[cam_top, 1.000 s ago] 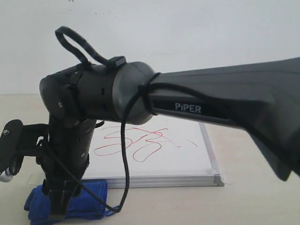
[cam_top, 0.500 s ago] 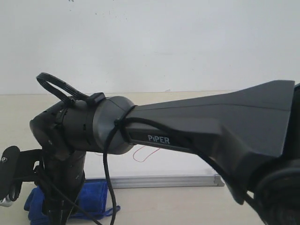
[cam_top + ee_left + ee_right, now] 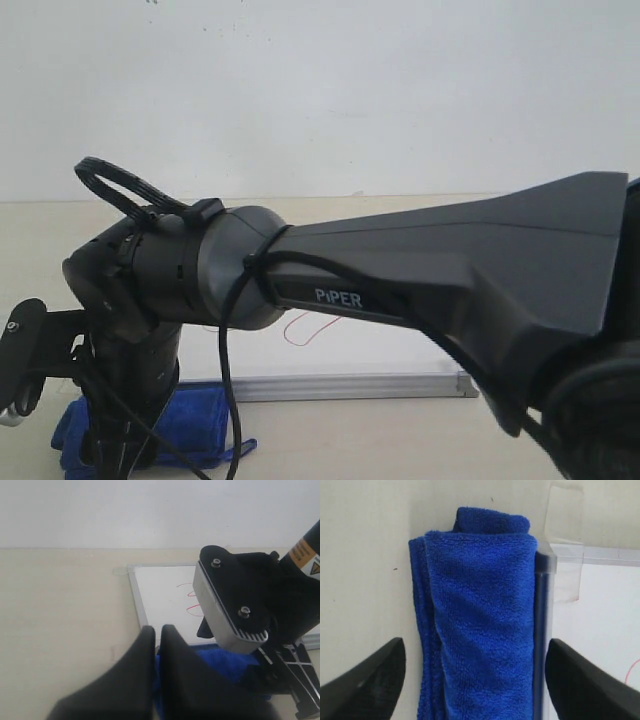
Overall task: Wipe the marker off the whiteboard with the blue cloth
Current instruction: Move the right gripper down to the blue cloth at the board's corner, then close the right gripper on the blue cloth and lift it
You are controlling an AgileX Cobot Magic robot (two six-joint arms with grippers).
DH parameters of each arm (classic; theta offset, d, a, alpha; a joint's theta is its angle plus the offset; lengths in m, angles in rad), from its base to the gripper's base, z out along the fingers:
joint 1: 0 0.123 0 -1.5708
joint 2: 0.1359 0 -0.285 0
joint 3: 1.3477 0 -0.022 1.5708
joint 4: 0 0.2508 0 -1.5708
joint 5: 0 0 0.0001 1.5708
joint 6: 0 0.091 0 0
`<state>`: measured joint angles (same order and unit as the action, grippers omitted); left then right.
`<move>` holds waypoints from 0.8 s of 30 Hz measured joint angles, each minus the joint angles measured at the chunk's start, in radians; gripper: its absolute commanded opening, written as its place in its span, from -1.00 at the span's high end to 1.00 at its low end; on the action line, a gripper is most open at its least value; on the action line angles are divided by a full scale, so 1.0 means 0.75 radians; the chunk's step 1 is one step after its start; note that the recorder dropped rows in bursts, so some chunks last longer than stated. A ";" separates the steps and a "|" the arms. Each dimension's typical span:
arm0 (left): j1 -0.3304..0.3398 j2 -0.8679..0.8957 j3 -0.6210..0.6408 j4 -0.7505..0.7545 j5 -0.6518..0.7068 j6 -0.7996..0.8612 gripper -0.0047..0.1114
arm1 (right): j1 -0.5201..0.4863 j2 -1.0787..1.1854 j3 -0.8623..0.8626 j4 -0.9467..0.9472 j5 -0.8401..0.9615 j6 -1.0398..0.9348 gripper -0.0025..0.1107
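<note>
The right gripper (image 3: 475,677) is hanging, fingers spread wide, over the blue cloth (image 3: 480,605) lying against the near-left frame of the whiteboard (image 3: 600,610); the left gripper (image 3: 157,642) is sitting with fingers together.

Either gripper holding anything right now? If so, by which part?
Nothing is held. The right gripper is open, jaws wide apart on either side of the blue cloth, not gripping it. The left gripper is shut on nothing.

A pale desk (image 3: 60,605) is seen. A whiteboard (image 3: 160,595) is laid flat on it, and its corner is stuck down with clear tape (image 3: 565,510). A folded blue cloth (image 3: 480,620) is laid on the desk too, right up against the board's edge.
</note>
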<state>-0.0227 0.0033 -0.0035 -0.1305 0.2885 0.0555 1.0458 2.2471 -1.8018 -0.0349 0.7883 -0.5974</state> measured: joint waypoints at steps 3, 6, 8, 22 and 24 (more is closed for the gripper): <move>0.000 0.000 0.000 0.000 0.000 0.000 0.85 | 0.000 0.003 0.000 -0.002 0.000 0.003 -0.33; 0.000 0.000 0.000 0.000 0.000 0.000 0.85 | 0.000 0.025 -0.002 -0.002 -0.004 0.005 -0.33; 0.000 0.000 0.000 0.000 0.000 0.000 0.85 | 0.000 0.050 -0.002 -0.002 -0.006 0.005 -0.33; 0.000 0.000 0.000 0.000 0.000 0.000 0.85 | 0.000 0.079 -0.002 -0.047 -0.059 0.018 -0.33; 0.000 0.000 0.000 0.000 0.000 0.000 0.85 | 0.000 0.079 -0.002 -0.052 -0.062 0.021 -0.33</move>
<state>-0.0227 0.0033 -0.0035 -0.1305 0.2885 0.0555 1.0458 2.3063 -1.8031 -0.0742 0.7417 -0.5818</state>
